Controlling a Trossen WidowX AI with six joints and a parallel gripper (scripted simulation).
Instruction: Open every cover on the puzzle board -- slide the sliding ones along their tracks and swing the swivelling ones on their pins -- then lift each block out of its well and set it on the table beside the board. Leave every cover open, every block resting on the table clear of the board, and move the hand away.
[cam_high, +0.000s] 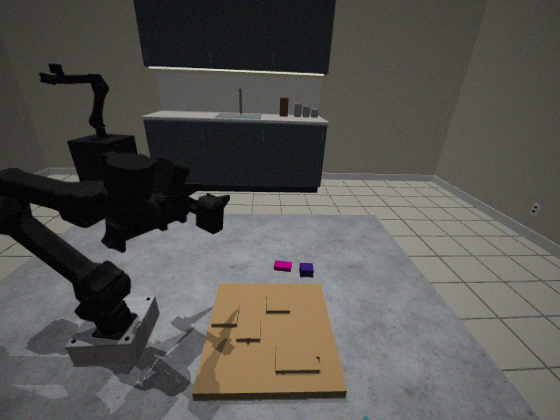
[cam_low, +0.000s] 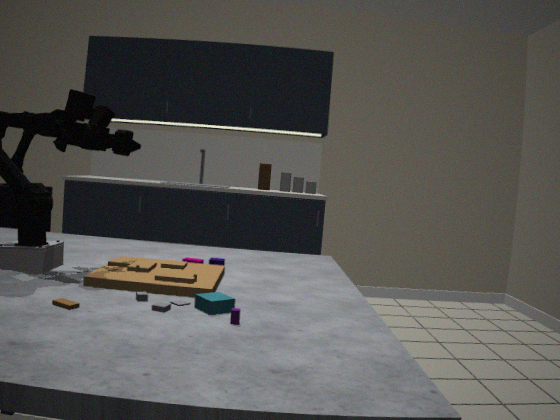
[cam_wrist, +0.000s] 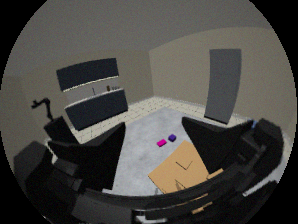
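The wooden puzzle board (cam_high: 330, 381) (cam_low: 150, 288) (cam_wrist: 165, 175) lies flat, with several raised wood-coloured covers on it, including a wide one (cam_high: 297, 361) near its front. No open well can be made out. Behind the board lie a magenta block (cam_high: 282, 266) (cam_low: 193, 260) (cam_wrist: 161, 143) and a dark blue-violet block (cam_high: 306, 270) (cam_low: 216, 261) (cam_wrist: 172, 137). In front lie a teal block (cam_low: 215, 303), a small purple block (cam_low: 235, 316) standing upright and an orange block (cam_low: 65, 303). My gripper (cam_high: 167, 225) (cam_low: 100, 145) (cam_wrist: 154, 123) is open and empty, high above the table and left of the board.
Small grey pieces (cam_low: 142, 297) (cam_low: 161, 307) and a thin flat grey piece (cam_low: 180, 303) lie in front of the board. My arm's base (cam_high: 107, 352) (cam_low: 35, 257) stands left of the board. Another arm (cam_high: 100, 100) stands on a dark pedestal beyond the table.
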